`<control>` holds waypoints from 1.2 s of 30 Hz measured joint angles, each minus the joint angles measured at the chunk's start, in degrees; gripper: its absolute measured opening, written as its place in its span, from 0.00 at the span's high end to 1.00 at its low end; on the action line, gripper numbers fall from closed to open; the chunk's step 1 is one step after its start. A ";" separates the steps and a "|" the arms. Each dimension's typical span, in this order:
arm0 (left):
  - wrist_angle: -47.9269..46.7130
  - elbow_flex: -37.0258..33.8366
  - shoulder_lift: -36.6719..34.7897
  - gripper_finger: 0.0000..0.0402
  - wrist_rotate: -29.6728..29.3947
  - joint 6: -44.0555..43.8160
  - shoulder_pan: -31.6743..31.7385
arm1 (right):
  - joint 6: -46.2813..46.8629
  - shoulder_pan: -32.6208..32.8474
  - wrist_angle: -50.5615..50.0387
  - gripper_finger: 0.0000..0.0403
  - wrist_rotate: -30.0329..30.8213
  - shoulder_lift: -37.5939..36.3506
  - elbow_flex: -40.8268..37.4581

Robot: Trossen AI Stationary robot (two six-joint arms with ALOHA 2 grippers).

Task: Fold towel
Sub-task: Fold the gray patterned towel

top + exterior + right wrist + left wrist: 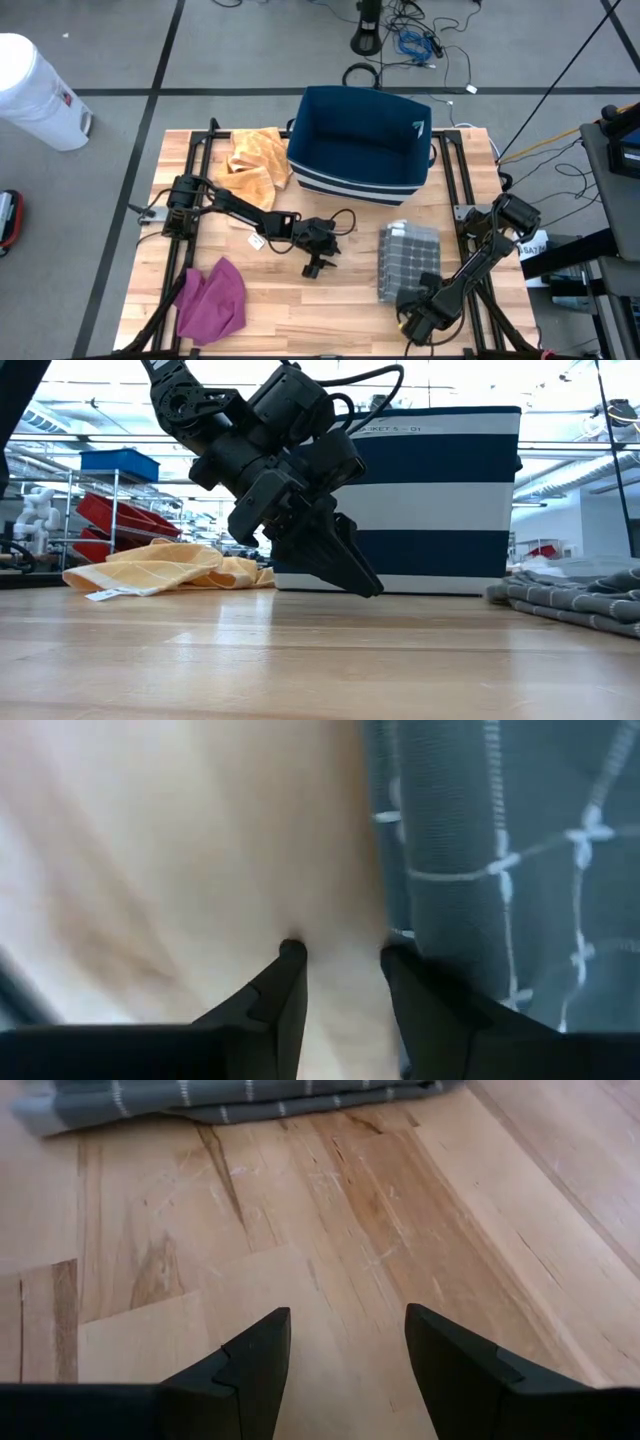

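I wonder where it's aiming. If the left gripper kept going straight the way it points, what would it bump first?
Probably the bare wooden table, since the left gripper tilts downward with open jaws. The grey towel lies farther on.

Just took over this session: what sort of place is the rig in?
Most likely a robotics lab or workshop. The wooden table stands on a grey tiled floor with loose cables, and the low view shows metal shelving with red bins under industrial ceiling lights.
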 joint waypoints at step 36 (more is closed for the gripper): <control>-1.02 0.00 0.00 0.49 0.17 -1.03 -0.97 | -22.68 -13.28 7.66 0.68 35.08 -7.48 -0.72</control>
